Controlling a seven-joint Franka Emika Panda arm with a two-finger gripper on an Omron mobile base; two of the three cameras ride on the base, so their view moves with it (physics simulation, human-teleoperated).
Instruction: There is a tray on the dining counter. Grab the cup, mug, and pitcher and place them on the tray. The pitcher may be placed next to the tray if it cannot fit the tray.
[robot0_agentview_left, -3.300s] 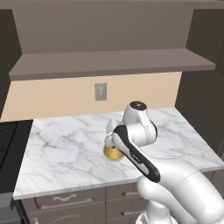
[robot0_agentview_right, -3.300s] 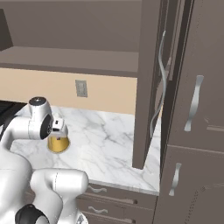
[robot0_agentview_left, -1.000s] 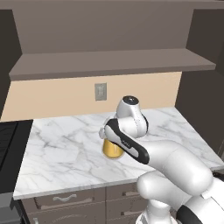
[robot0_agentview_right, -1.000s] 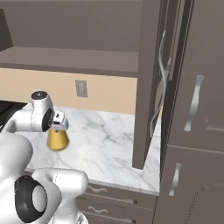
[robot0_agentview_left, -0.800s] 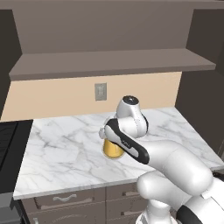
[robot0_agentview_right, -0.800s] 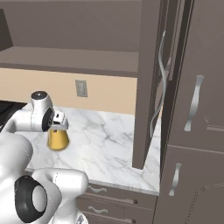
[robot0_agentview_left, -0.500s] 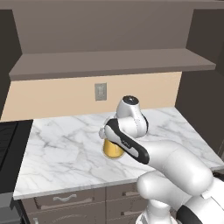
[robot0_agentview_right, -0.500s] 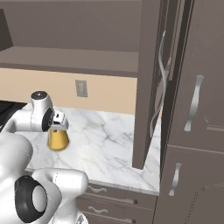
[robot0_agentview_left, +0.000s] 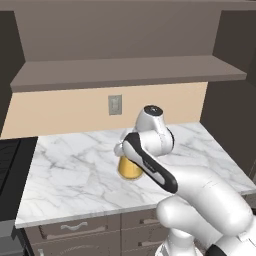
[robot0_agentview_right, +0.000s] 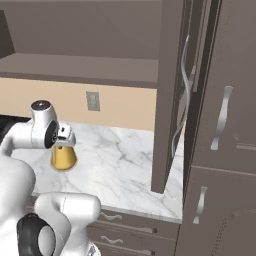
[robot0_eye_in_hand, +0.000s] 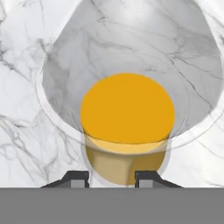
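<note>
The white robot arm bends up from the base, curls over, and points its hand straight down at the clear glass pitcher (robot0_agentview_left: 129, 168) with orange-yellow drink inside. The pitcher is held upright just above the short white marble desk (robot0_agentview_left: 75, 175) with grey veins, near the middle, at about 6 o'clock from the grey wall socket (robot0_agentview_left: 115, 105).

In the hand view, the pincer (robot0_eye_in_hand: 112, 177) sits right above the pitcher (robot0_eye_in_hand: 127, 113). Its two small dark fingertips (robot0_eye_in_hand: 76, 178) stand one on each side of the pitcher's clear handle, at 6 o'clock of the round orange pool. The fingertips look tight against the glass, pinching the handle.

In the right base view, the pitcher (robot0_agentview_right: 63, 157) sits just under the hand, and a tall brown cabinet door (robot0_agentview_right: 172, 95) stands at 3 o'clock.
</note>
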